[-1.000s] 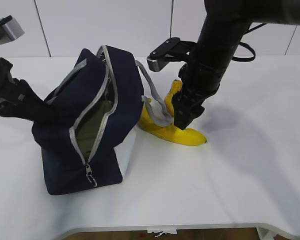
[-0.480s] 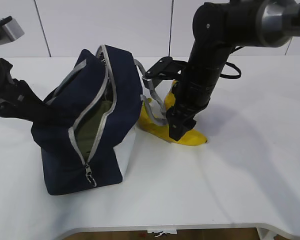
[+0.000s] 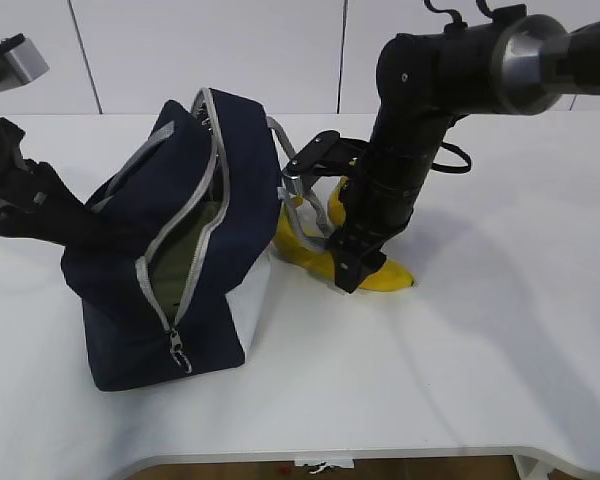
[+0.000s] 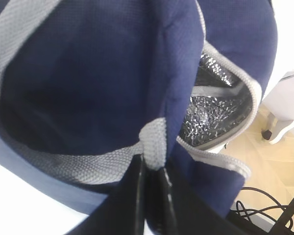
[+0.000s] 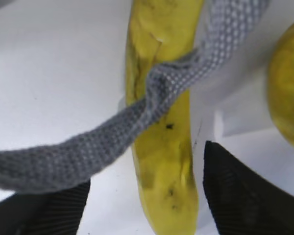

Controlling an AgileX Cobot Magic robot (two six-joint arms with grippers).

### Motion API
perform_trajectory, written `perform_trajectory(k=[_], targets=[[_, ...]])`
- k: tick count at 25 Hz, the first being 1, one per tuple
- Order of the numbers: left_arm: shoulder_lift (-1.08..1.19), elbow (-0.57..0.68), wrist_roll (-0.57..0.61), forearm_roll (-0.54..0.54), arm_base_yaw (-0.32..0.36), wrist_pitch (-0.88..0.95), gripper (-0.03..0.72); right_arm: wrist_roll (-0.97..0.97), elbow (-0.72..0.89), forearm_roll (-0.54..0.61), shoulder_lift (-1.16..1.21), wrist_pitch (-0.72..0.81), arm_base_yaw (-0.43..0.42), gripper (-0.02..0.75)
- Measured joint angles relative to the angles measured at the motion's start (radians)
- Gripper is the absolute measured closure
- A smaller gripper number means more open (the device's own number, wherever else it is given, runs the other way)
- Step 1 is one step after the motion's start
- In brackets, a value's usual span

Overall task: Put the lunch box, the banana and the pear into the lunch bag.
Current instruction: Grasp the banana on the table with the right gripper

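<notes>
The navy lunch bag [image 3: 180, 250] lies tilted on the white table, its zipper open, and a pale green lid shows inside it [image 3: 185, 260]. My left gripper [image 4: 152, 169] is shut on the bag's grey webbing handle [image 4: 154, 139]. The yellow banana [image 3: 315, 258] lies right of the bag, with the bag's other grey handle [image 5: 152, 98] draped across it. My right gripper [image 3: 345, 272] is open and low over the banana [image 5: 164, 147], one finger on each side. The pear [image 5: 289, 93] shows at the right edge of the right wrist view, partly hidden behind the right arm in the exterior view [image 3: 337, 200].
The table's front edge [image 3: 380, 455] runs along the bottom of the exterior view. White wall panels stand behind the table. The floor and cables show past the bag in the left wrist view [image 4: 264, 196].
My right gripper has come down and slightly left, from above the banana to straddling it near the table. The left arm and the bag have not moved.
</notes>
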Motion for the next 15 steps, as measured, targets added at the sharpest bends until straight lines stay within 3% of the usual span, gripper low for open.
perform_trajectory(k=[8, 15], targets=[[0.0, 0.0, 0.0, 0.002, 0.0, 0.014, 0.682, 0.0, 0.0, 0.036, 0.026, -0.004, 0.0, 0.247], [0.0, 0.0, 0.0, 0.004, 0.0, 0.016, 0.682, -0.001, 0.0, 0.04, 0.026, 0.029, 0.0, 0.437]])
